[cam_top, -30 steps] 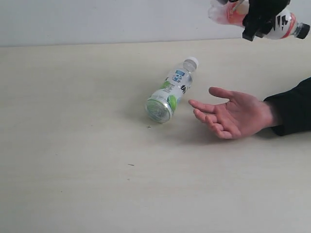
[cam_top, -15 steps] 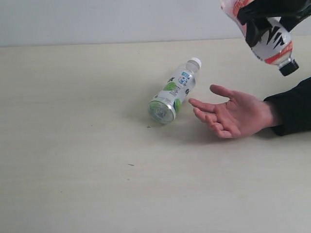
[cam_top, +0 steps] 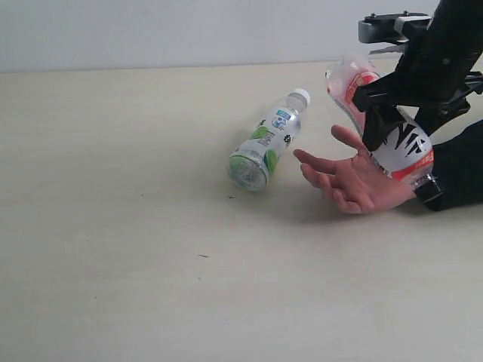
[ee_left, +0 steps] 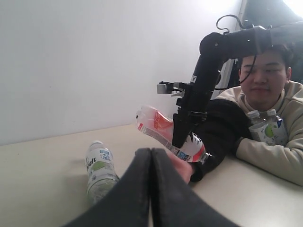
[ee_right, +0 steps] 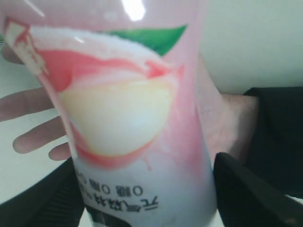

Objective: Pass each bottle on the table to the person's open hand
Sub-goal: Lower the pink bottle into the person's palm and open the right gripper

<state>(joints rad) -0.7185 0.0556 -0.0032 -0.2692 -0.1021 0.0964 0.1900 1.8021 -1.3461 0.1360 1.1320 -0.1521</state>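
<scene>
My right gripper (cam_top: pixel 381 121) is shut on the pink bottle (cam_top: pixel 392 139), which tilts cap-down with its black cap (cam_top: pixel 429 188) near the wrist of the person's open hand (cam_top: pixel 351 177). In the right wrist view the pink bottle (ee_right: pixel 128 118) fills the frame between my black fingers (ee_right: pixel 251 194), with the hand (ee_right: pixel 38 123) behind it. A green-and-blue bottle (cam_top: pixel 268 139) lies on its side on the table (cam_top: pixel 113 226), left of the hand. My left gripper (ee_left: pixel 151 156) is shut on nothing; the green-and-blue bottle (ee_left: pixel 99 170) lies beyond it. Two more bottles (ee_left: pixel 265 127) rest in the person's arm.
The person (ee_left: pixel 265 94) sits at the table's right side in a beige hoodie and black sleeve (cam_top: pixel 460 170). A white wall (cam_top: pixel 151 30) stands behind the table. Tiny dark specks (cam_top: pixel 202 256) mark the surface.
My right gripper came down and leftward with the pink bottle, tipping it cap-down until it sits against the open hand. The green-and-blue bottle shifted only slightly.
</scene>
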